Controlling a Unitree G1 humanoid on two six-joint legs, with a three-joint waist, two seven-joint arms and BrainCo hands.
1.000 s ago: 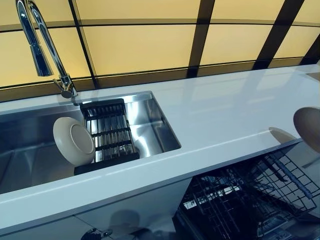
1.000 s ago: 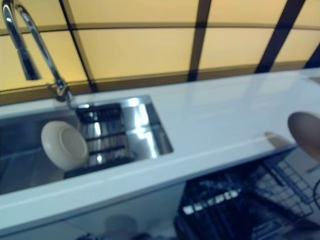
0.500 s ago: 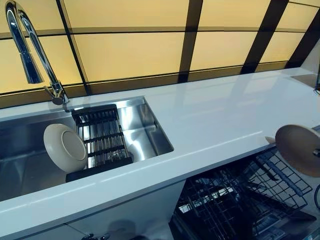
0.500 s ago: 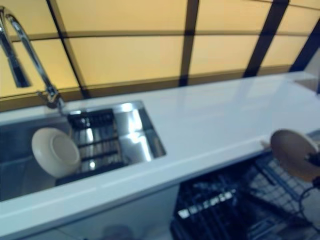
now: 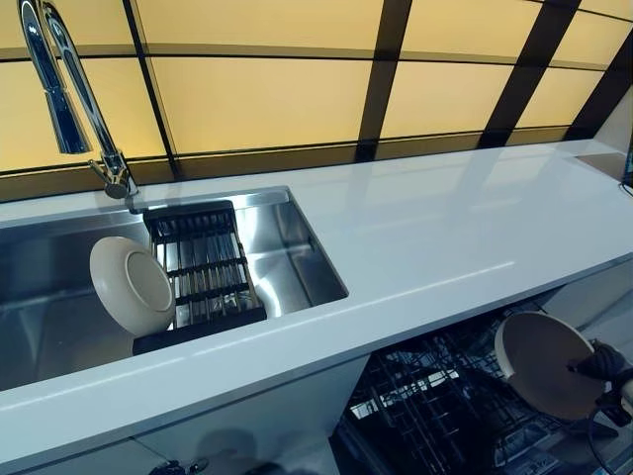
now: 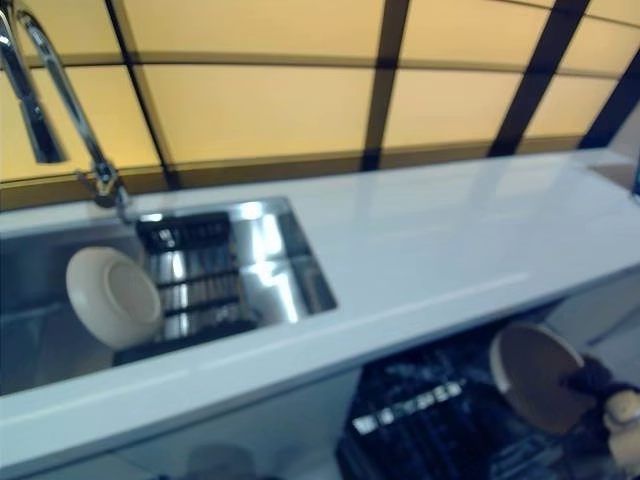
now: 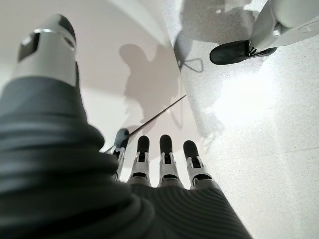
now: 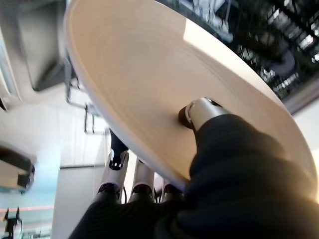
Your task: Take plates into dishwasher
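My right hand (image 5: 603,364) is shut on a beige plate (image 5: 539,364), which it holds on edge below the counter's front lip, over the open dishwasher's dark wire rack (image 5: 425,401). In the right wrist view the thumb (image 8: 203,111) presses on the plate's face (image 8: 149,79) and the fingers (image 8: 118,160) curl behind its rim. A second beige plate (image 5: 132,285) leans upright against a black drainer (image 5: 203,259) in the steel sink (image 5: 307,259). My left hand (image 7: 160,167) shows in its wrist view and at the bottom edge of the left eye view, fingers straight, holding nothing, above the floor.
A white counter (image 5: 445,223) runs from the sink to the right, with the dishwasher below its front edge. A chrome tap (image 5: 69,89) arches over the sink's back left. A yellow tiled wall (image 5: 267,94) stands behind the counter.
My right hand has brought the plate down from counter height to below the counter's edge, over the dishwasher rack. The plate in the sink has not moved.
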